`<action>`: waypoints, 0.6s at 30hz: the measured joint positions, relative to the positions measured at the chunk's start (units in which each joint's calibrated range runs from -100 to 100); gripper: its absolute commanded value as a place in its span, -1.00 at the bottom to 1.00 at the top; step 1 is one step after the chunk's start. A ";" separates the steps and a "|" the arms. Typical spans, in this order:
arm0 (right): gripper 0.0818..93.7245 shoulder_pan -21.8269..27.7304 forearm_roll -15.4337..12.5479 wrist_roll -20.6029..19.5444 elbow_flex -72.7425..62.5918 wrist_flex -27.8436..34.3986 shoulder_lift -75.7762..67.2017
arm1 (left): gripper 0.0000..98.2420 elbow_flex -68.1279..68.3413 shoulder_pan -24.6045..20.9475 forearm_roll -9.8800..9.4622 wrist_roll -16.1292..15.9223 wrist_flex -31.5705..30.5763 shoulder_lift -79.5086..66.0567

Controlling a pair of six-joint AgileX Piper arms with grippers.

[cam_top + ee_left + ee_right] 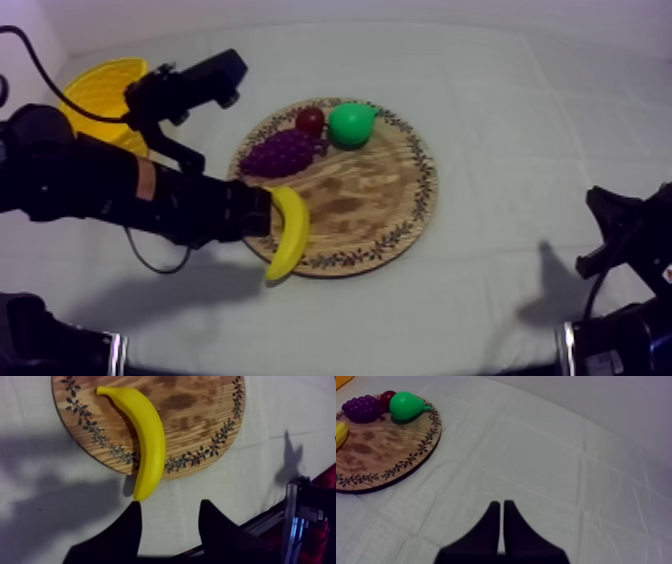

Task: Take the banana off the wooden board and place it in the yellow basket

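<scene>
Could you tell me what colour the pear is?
The pear is green, clearest in the right wrist view.

The top camera looks down at a slant over the whole table [500, 90]. The left wrist camera hangs close above the banana [150, 441] and wooden board [200, 421]. The right wrist camera, low at the right, faces the same board across the cloth [546, 451].

The left arm [120, 185] reaches in from the left side toward the centre, forearm roughly level. The left pincer [170, 504] has its jaws apart with nothing between them. The right arm [625, 250] sits low at the right edge. The right pincer [501, 504] has its jaws pressed together in a narrow wedge, gripping nothing.
</scene>
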 measured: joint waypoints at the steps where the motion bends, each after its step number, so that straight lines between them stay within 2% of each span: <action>1: -0.99 0.00 0.00 0.00 0.00 0.00 0.00 | -0.05 -0.49 0.05 0.24 -0.03 0.00 1.44; 10: -0.99 0.00 0.00 -0.02 0.00 0.00 0.00 | -0.05 -7.34 0.32 1.70 0.08 2.24 14.63; 18: -0.99 0.00 0.00 -0.02 0.00 0.00 0.00 | -0.01 -17.74 0.40 0.70 1.99 8.74 27.07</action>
